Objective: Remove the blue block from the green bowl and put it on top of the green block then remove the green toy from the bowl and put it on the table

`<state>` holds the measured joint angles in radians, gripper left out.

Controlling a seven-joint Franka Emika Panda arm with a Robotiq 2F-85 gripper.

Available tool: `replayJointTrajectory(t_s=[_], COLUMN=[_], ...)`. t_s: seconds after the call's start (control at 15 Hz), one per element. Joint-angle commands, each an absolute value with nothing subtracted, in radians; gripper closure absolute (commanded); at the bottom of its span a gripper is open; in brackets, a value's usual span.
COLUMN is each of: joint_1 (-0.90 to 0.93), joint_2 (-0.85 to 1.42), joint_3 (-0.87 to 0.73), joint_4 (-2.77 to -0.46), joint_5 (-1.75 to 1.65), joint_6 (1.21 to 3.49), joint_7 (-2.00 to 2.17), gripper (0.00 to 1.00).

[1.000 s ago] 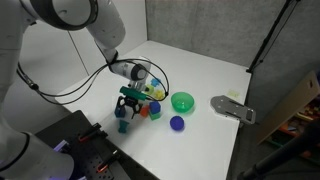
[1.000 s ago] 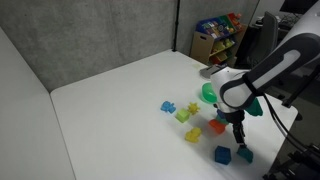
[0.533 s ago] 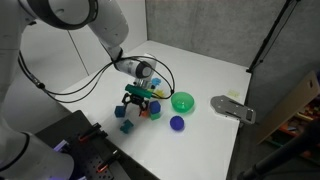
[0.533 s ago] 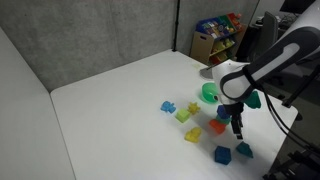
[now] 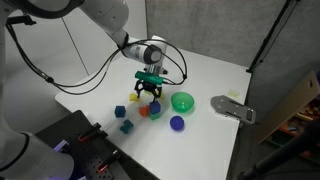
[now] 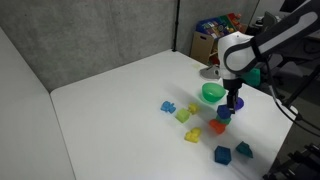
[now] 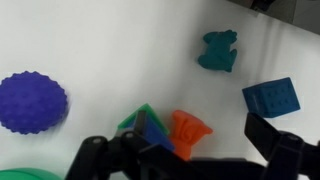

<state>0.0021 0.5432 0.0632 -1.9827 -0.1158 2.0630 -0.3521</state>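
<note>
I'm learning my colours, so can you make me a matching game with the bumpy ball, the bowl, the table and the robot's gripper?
Things:
1. bumpy ball
2. bowl
3. table
4. gripper

Words:
a. white
b. open
c. purple
d. green

Pairs: 1-c, 2-d, 3-a, 4-b.

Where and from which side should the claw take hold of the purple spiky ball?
Best grip the purple ball across its widest middle, the claw coming straight down. It is round, so any opposite sides serve, and it lies on the table clear of the blocks.
</note>
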Motion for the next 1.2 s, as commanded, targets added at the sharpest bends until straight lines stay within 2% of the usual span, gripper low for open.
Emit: replayJointTrajectory(t_s=[0.0,0.53,1.13], joint_1=[0.005,-0.001,0.002], joint_2=[0.467,0.342,0.131], joint_3=[0.044,-0.013,-0.003], joint_4=[-1.985,-1.953,-2.041], joint_5=[-0.130,-0.132,-0.101], joint_6=[2.058,2.087,2.066], joint_7=[-0.283,-0.119,-0.088], gripper=[0.00,0.00,0.00])
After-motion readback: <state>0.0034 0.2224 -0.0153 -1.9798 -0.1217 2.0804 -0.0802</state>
